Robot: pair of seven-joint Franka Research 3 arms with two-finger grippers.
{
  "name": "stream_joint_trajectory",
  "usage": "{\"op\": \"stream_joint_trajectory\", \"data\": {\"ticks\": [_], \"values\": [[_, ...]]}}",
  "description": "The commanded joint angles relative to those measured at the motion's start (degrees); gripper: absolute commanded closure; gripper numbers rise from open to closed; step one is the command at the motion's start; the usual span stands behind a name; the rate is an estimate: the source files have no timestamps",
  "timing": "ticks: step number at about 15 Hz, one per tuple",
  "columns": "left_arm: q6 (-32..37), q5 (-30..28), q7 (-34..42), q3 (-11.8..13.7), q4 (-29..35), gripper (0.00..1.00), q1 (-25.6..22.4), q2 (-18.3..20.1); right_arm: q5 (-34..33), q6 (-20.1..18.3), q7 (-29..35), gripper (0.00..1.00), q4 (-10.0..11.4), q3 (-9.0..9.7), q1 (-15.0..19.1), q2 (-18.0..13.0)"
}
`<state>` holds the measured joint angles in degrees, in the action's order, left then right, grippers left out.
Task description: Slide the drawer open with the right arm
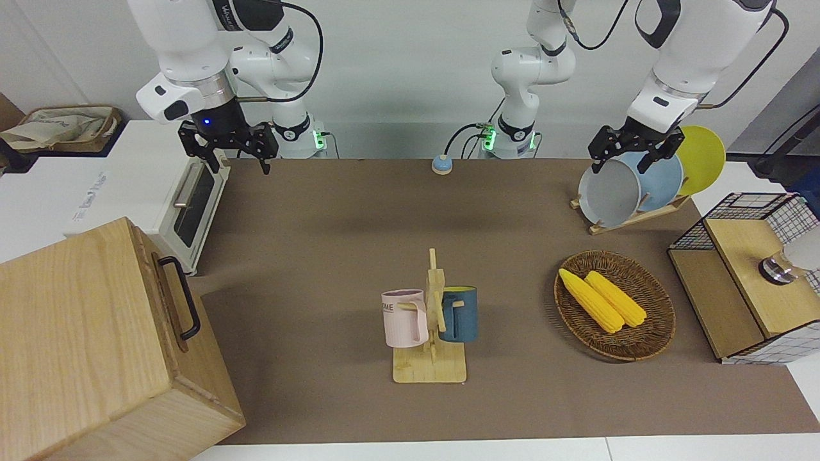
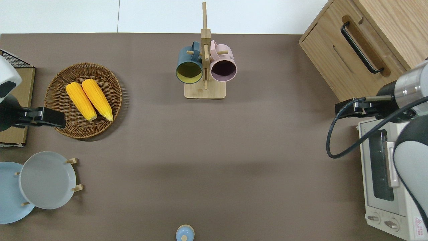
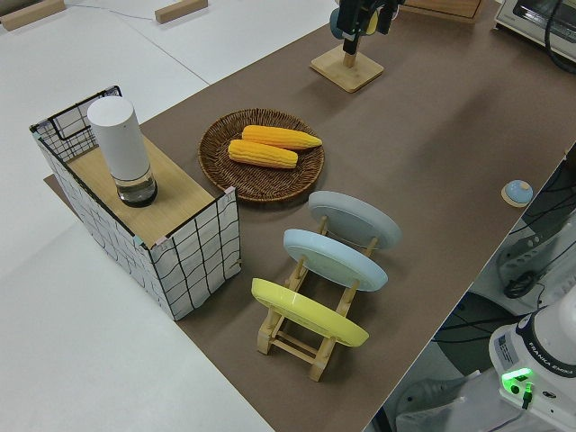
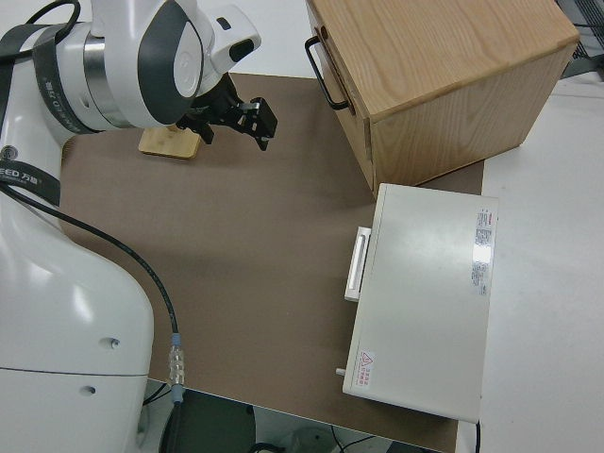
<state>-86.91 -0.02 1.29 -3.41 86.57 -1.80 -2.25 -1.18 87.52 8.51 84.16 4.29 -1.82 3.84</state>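
I see the drawer point(image 1: 168, 301) shut flush in the wooden box point(image 1: 96, 346) at the right arm's end of the table point(image 1: 320, 256), its black bar handle point(image 1: 181, 296) untouched. My right pincer point(image 1: 228, 146) hangs spread wide by the toaster oven point(image 1: 182, 205), which sits beside the box, nearer the robots. Descending carelessly, I risk clipping that oven door, or closing beside the bar and dragging the whole box. The left arm is parked.

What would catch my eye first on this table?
Probably the two bright yellow corn cobs in a woven basket toward the left arm's end. Mid-table, a pink mug and a blue mug hang on a wooden stand. A big wooden box sits at the right arm's end.
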Motion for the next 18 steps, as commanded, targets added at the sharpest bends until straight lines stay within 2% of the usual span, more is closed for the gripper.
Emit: {"op": "stream_joint_trajectory", "data": {"ticks": [1,4,12,16,18], "values": [[1.13,0.98,0.56,-0.37,-1.49,0.01,-0.22,-0.65,1.7,-0.06,-1.03,0.011,-0.48,0.28,0.51,0.46],[1.13,0.98,0.56,-0.37,-1.49,0.01,-0.22,-0.65,1.62,-0.15,-1.21,0.011,-1.1,0.28,0.68,0.47],[1.13,0.98,0.56,-0.37,-1.49,0.01,-0.22,-0.65,1.27,-0.07,-1.04,0.011,-1.19,0.11,1.73,1.43],[1.13,0.98,0.56,-0.37,-1.49,0.01,-0.22,-0.65,0.48,0.11,-1.21,0.013,-3.38,0.11,2.0,2.92],[1.13,0.98,0.56,-0.37,-1.49,0.01,-0.22,-0.65,-0.31,0.02,-1.21,0.013,-3.74,0.11,2.0,3.37]]}}
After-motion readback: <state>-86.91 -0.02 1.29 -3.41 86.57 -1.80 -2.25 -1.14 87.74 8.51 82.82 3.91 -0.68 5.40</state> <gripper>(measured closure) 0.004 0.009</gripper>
